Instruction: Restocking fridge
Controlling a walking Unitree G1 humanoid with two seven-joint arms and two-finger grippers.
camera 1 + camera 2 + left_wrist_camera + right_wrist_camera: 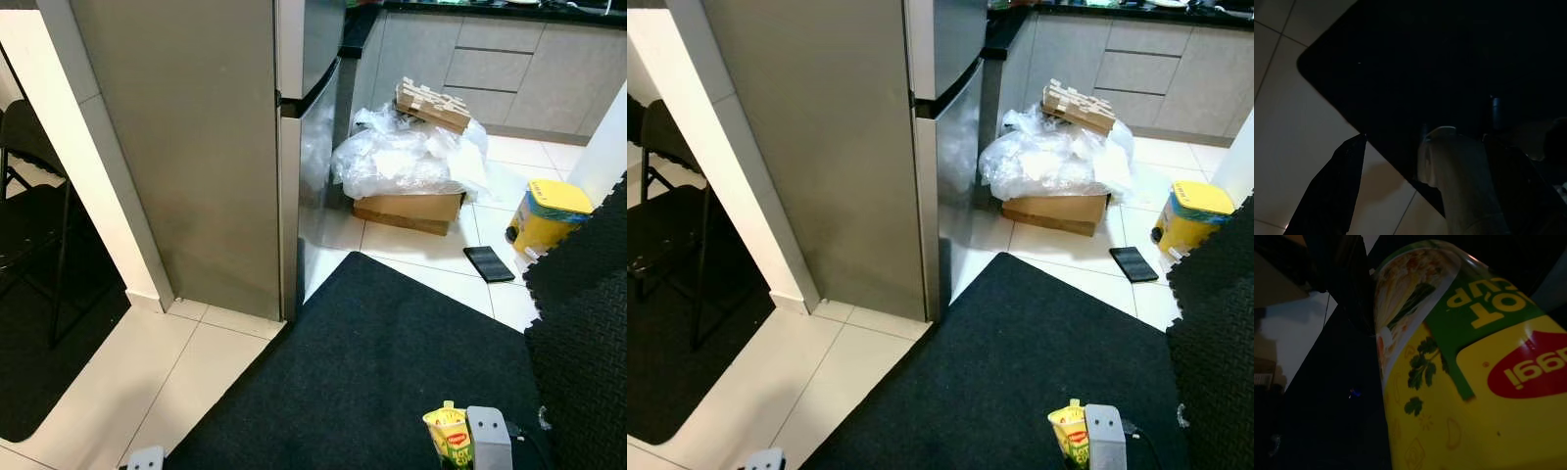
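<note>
Place: I see a home kitchen | Signs: tall steel fridge (196, 147), grey drawer cabinets (495, 64), tiled floor (118, 382), black mat (372, 372)

Fridge (196, 147) left, box (407, 209) w/ bags (397, 162) behind mat (372, 372), probably bin (549, 215) right

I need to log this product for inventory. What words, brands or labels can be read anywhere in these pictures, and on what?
"HOT CUP", yellow letters on the green band of the yellow noodle cup.
"aggi", white letters on the cup's red emblem, cut off by the picture's edge.
The print on the cup in the left eye view is too small to read.
</note>
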